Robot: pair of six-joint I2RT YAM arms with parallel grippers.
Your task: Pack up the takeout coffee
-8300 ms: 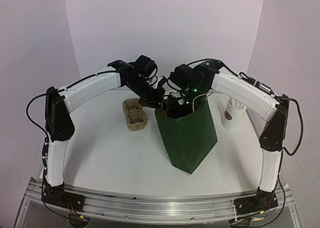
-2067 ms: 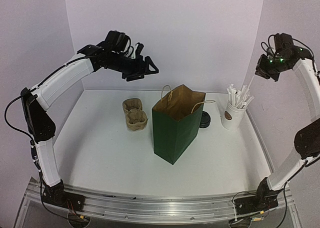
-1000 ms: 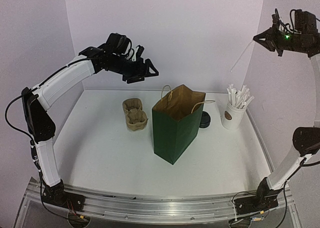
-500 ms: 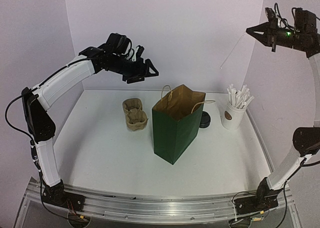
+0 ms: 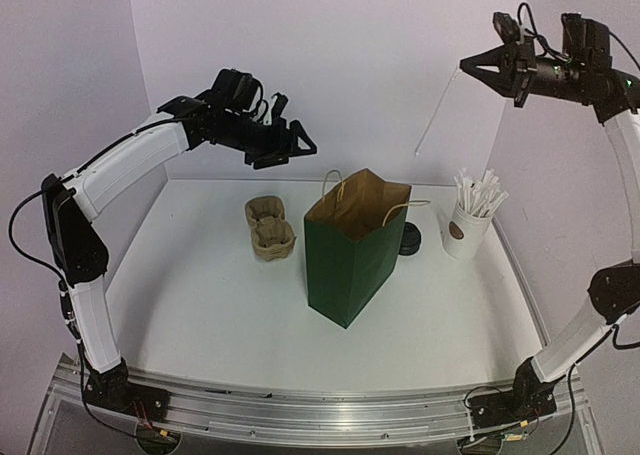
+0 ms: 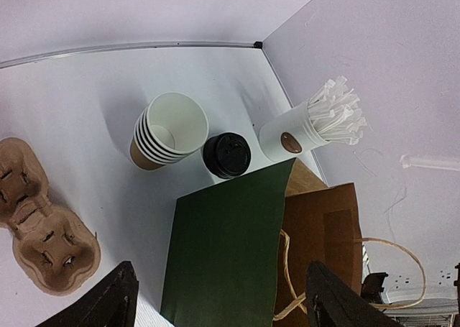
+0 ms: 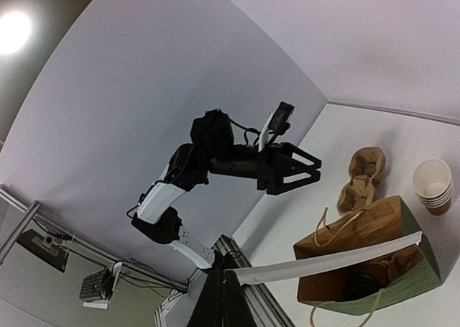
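A green paper bag point(image 5: 355, 260) stands open mid-table. Low inside the bag point(image 7: 327, 277), the right wrist view shows a dark round shape point(image 7: 357, 284); I cannot tell whether it is the takeout coffee. My right gripper point(image 5: 466, 67) is high at the right, shut on one white paper-wrapped stick point(image 5: 438, 110) that hangs down-left. In its own view the gripper point(image 7: 221, 271) pinches the stick's point(image 7: 323, 262) end. My left gripper point(image 5: 297, 141) hovers open and empty, high and left of the bag point(image 6: 230, 255). Its fingers point(image 6: 115, 305) are spread wide.
Behind the bag lie a stack of brown cups point(image 6: 167, 129), a black lid point(image 6: 226, 155) and a white cup of wrapped sticks point(image 5: 468, 225). A brown pulp carrier tray point(image 5: 268, 225) sits left of the bag. Walls close off the back and sides.
My right gripper has swung leftward, carrying the hanging white stick towards the space above the bag. The left arm has risen and its gripper has opened.
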